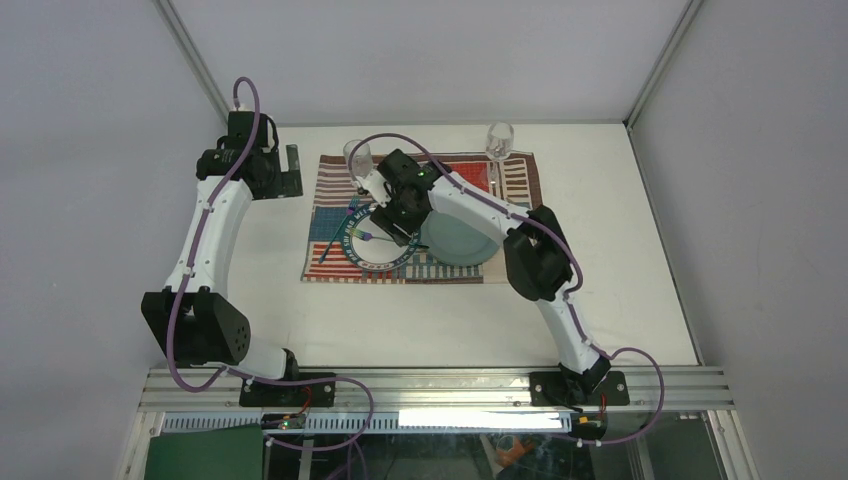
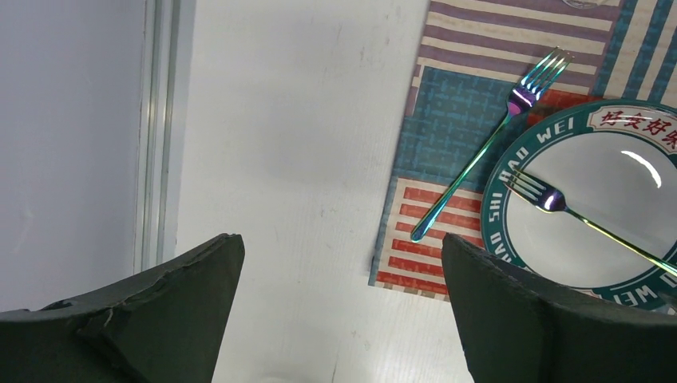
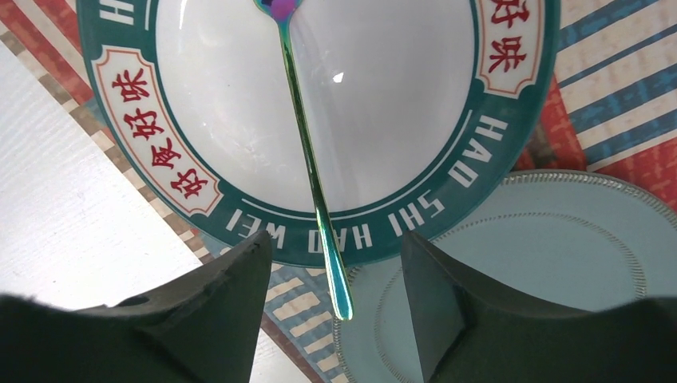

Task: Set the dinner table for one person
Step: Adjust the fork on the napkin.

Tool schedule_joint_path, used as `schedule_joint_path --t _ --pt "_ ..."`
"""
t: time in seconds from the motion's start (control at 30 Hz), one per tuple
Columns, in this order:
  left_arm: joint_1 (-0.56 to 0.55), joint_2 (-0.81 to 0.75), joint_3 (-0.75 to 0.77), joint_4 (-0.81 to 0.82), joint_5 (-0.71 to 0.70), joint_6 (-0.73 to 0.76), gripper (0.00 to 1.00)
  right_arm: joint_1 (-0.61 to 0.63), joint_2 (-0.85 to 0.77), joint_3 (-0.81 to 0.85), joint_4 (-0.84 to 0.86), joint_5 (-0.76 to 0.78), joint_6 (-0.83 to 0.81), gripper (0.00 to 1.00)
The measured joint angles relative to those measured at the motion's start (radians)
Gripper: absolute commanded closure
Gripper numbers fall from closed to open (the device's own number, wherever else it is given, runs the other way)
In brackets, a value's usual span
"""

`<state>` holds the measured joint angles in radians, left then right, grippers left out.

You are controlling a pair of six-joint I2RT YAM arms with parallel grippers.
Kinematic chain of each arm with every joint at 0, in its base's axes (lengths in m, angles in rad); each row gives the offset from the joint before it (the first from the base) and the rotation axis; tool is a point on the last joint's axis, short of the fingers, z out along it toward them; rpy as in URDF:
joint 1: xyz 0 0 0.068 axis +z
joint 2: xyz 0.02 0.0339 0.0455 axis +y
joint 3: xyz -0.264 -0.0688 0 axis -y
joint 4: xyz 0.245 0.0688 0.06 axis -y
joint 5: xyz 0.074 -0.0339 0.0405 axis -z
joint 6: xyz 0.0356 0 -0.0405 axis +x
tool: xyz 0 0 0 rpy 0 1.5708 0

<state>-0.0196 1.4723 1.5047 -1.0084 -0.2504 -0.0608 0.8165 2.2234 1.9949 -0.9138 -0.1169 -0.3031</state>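
Right wrist view: the right gripper (image 3: 335, 237) stood partly open above the near edge of a white plate with a green lettered rim (image 3: 399, 96). A fork (image 3: 307, 159) with a rainbow sheen lay across this plate, its head at the far side and its handle running out over the rim. The tip of the handle sat in the gap between the two fingers. Neither finger was seen touching it, and nothing was gripped. A pale blue-grey plate (image 3: 543, 239) lay just beside the white one, their edges meeting or overlapping; which, could not be told.

Left wrist view: the left gripper (image 2: 342, 239) was spread wide and held nothing, hanging over bare worktop (image 2: 295, 159) to the left of the placemat (image 2: 447, 112). A second fork (image 2: 471, 163) lay flat on the placemat just left of the white plate, tines pointing away.

Top view: the white matte worktop filled the floor of the enclosure. The striped red, blue and white patchwork placemat lay near its middle toward the far side. Both plates sat on the placemat, the white one on the left. Two clear glasses stood at the placemat's far edge, one (image 1: 357, 155) near the left corner and one (image 1: 499, 140) near the right. Aluminium rails (image 1: 430, 385) edged the near side, carrying both arm bases. Plain grey walls closed in the other sides.
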Motion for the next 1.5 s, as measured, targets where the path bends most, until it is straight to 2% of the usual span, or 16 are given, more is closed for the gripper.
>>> schedule_joint_path --t 0.23,0.37,0.67,0.8,0.97,1.27,1.5 --pt "0.000 0.003 -0.015 0.007 0.032 0.000 0.01 0.010 0.027 0.000 -0.005 -0.003 0.009 0.41" --pt "0.000 0.016 -0.028 0.009 0.044 0.000 0.01 0.020 0.034 0.000 -0.004 -0.003 0.010 0.47" --pt "0.000 0.019 -0.031 0.009 0.045 0.000 0.01 0.037 0.073 0.000 -0.007 -0.002 0.010 0.51" --pt "0.000 0.020 -0.032 0.010 0.047 0.000 0.01 0.037 0.076 0.000 -0.007 0.003 0.008 0.68" --pt "0.000 0.020 -0.037 0.015 0.049 0.000 0.01 0.037 0.076 0.000 -0.006 0.010 0.009 1.00" --pt "0.000 0.039 -0.054 0.016 0.052 0.000 0.01 0.037 0.076 0.000 -0.006 0.006 0.034 1.00" --pt "0.000 0.046 -0.055 0.016 0.061 0.000 0.01 0.059 0.076 0.000 0.005 -0.043 0.160 1.00"
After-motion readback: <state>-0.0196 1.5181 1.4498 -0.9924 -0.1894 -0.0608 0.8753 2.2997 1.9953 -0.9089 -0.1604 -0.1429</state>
